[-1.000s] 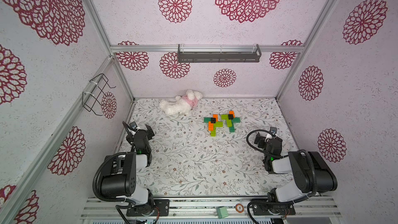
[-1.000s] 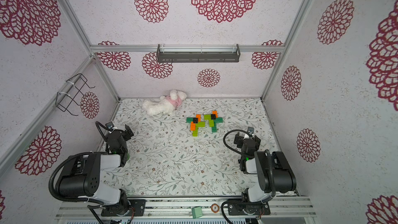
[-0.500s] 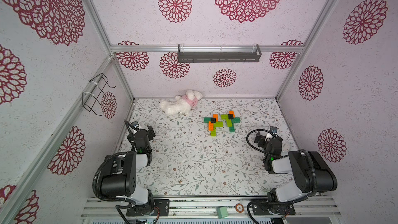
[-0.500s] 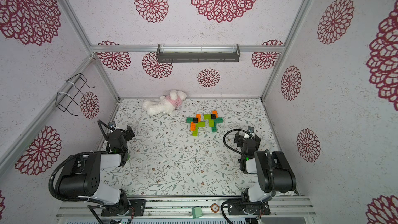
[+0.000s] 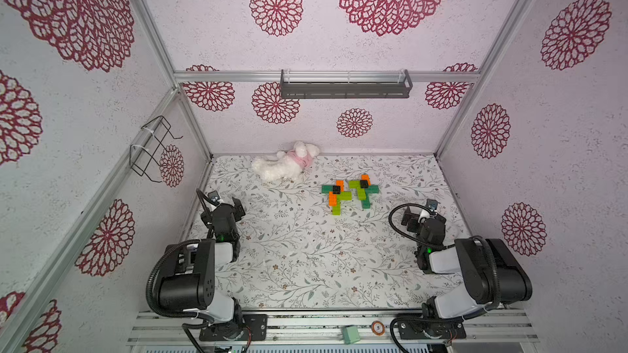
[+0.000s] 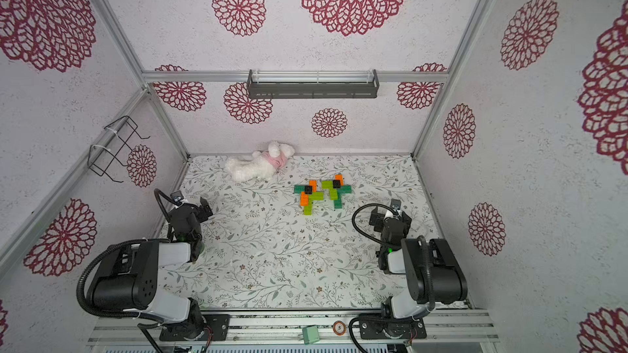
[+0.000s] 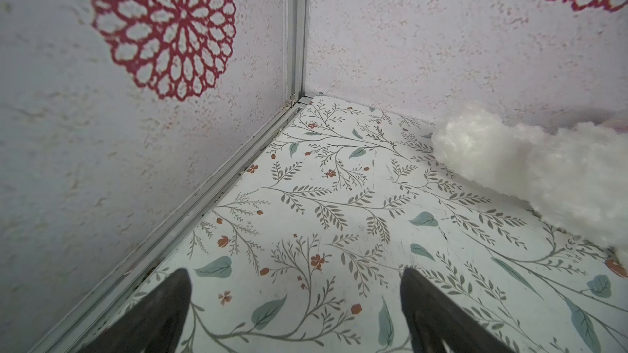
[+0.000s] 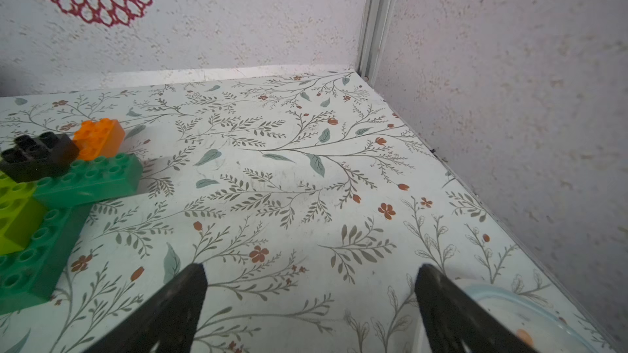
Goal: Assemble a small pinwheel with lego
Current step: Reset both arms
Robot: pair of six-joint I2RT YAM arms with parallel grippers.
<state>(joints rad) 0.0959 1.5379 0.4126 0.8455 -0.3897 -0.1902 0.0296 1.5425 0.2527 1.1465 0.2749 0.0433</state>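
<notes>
The lego lies as two pinwheel-shaped clusters side by side at the back middle of the table. The left cluster (image 5: 336, 193) (image 6: 310, 195) has dark green, orange and lime bricks under a black square. The right cluster (image 5: 363, 189) (image 6: 336, 189) has the same colours. My left gripper (image 5: 226, 207) (image 7: 294, 276) stands open over bare table near the left wall, far from the lego. My right gripper (image 5: 419, 215) (image 8: 311, 269) is open with nothing between its fingers, a short way in front of the right cluster. The right wrist view shows that cluster's dark green brick (image 8: 91, 178).
A white plush toy (image 5: 285, 164) (image 7: 543, 171) lies at the back, left of the lego. A clear plastic lid (image 8: 530, 317) lies by my right gripper near the right wall. A grey shelf (image 5: 345, 86) hangs on the back wall and a wire rack (image 5: 153, 151) on the left wall.
My left gripper has shifted slightly to the right near the left wall. The right arm and the lego have not moved.
</notes>
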